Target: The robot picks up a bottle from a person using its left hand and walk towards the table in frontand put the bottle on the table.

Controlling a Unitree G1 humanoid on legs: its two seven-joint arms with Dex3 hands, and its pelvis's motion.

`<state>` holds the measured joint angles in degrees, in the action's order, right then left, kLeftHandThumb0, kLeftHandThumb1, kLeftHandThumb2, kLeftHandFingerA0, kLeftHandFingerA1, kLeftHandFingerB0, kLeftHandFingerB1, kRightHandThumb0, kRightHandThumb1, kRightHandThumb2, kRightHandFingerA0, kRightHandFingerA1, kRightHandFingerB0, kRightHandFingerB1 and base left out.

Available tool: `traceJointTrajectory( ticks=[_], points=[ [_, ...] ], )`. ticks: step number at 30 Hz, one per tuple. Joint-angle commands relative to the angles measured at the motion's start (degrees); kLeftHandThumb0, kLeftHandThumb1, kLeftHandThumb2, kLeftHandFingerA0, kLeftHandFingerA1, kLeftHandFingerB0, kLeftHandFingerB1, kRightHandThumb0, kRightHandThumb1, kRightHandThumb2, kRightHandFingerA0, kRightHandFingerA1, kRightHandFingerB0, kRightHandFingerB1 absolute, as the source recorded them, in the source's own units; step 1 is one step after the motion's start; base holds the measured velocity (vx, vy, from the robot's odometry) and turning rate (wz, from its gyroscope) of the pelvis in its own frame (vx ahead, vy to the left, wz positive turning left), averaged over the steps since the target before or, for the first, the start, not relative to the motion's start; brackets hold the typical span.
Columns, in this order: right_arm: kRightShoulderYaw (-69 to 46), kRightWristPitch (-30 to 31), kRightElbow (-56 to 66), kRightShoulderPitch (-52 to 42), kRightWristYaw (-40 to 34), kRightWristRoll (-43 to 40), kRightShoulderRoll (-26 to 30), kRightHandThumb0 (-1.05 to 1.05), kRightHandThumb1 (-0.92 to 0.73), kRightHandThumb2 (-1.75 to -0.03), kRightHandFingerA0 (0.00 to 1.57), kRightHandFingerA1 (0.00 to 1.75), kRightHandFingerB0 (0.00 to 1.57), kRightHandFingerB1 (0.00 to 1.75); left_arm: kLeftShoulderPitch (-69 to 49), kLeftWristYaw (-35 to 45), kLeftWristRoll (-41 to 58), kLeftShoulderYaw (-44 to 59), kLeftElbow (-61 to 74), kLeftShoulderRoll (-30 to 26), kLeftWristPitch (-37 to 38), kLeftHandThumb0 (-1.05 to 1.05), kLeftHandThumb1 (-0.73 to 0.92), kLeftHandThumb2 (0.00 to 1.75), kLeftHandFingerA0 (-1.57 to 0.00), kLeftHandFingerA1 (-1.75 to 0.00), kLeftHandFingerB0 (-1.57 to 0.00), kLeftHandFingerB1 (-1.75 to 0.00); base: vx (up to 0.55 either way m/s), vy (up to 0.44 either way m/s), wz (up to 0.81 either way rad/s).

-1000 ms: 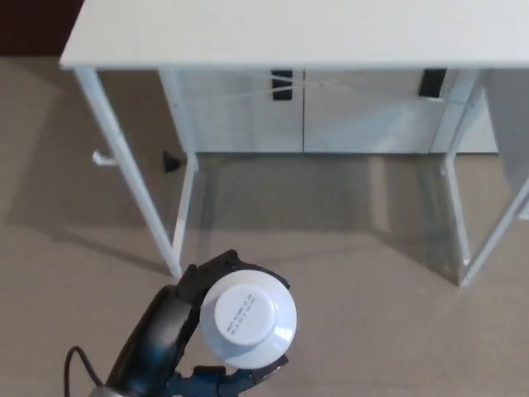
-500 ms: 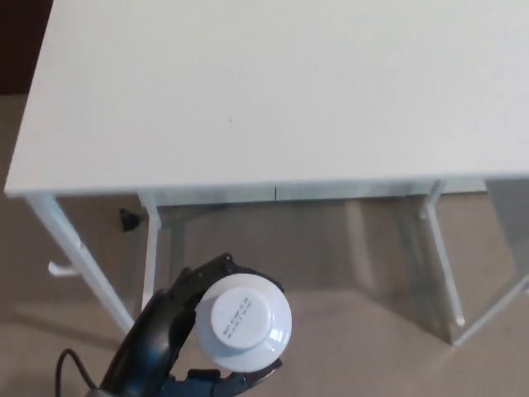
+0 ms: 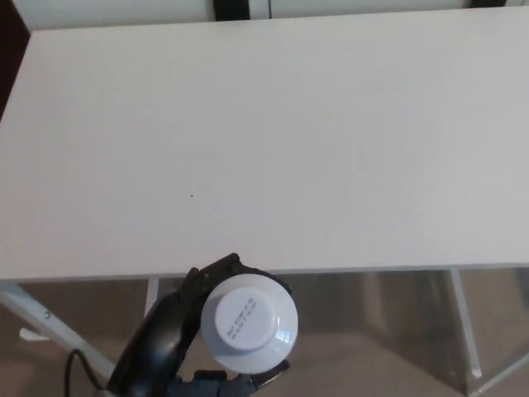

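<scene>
I look straight down on the white cap of the bottle [image 3: 249,321], which stands upright at the bottom of the head view. My black left hand [image 3: 178,331] is shut around the bottle's body, fingers curling behind and below the cap. The bottle hangs just in front of the near edge of the white table [image 3: 273,141], over the floor, with its cap overlapping that edge in the picture. The bottle's body is hidden under the cap. My right hand does not show.
White table legs [image 3: 463,331] run down to the beige floor at the lower left and lower right. A white wall or cabinet with a dark gap [image 3: 240,8] stands behind the table's far edge. A black cable [image 3: 78,364] trails by my left arm.
The whole picture has shifted: the table now fills most of the view, its near edge close to the bottle. The bottle stays in my left hand in the same place in the picture.
</scene>
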<state>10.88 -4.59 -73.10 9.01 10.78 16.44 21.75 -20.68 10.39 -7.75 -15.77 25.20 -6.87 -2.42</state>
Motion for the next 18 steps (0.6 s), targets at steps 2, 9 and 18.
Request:
traceJointTrajectory(
  ticks=[2,9,18],
  points=[
    [-0.21,0.19,-0.16,-1.16,0.34,0.0,0.23,-0.33,-0.68,-0.59,0.66,0.44,0.54,0.39,-1.52,0.42,1.08,0.32,2.65,-0.73,0.1,-0.21,0.77,0.78,-0.99,-1.45,-0.74,-1.2,-0.02,0.059,-0.08],
    [-0.31,0.03,-0.18,-1.35,0.48,0.09,0.26,-0.33,-0.68,-0.61,0.65,0.45,0.54,0.4,-2.26,1.25,2.11,0.23,7.89,-0.89,0.39,-0.2,0.75,0.81,-0.98,-1.44,-0.75,-1.18,0.0,0.194,0.07],
    [-0.73,-0.06,-0.12,-1.4,0.44,0.07,0.31,-0.34,-0.69,-0.59,0.65,0.44,0.54,0.39,0.69,1.63,2.54,1.39,18.67,-0.62,-7.37,-0.18,0.79,0.78,-1.02,-1.39,-0.76,-1.16,0.04,0.004,0.02]
  ],
)
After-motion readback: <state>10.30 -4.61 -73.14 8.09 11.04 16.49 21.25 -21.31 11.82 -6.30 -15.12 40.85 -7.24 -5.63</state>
